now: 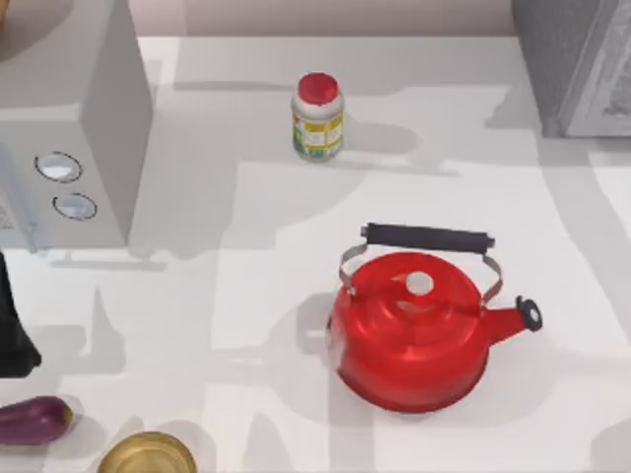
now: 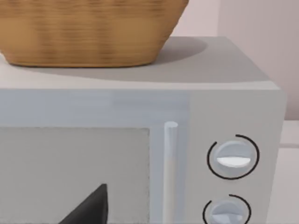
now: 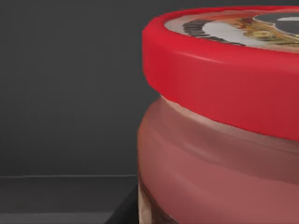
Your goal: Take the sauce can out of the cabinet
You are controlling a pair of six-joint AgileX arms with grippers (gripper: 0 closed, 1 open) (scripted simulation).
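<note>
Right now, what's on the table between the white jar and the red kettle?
Nothing: in the top view, bare table lies between the white jar and the red kettle.

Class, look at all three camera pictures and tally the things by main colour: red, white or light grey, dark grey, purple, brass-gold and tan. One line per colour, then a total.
Red: 2, the glossy red kettle and the red-rimmed sauce can
White or light grey: 2, the red-capped white jar and the two-knob appliance
Dark grey: 1, the cabinet
Purple: 1, the eggplant
Brass-gold: 1, the round dish
Tan: 1, the woven basket
Total: 8

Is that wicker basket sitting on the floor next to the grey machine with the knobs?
No, the wicker basket rests on top of the grey machine, above its two round knobs.
</note>
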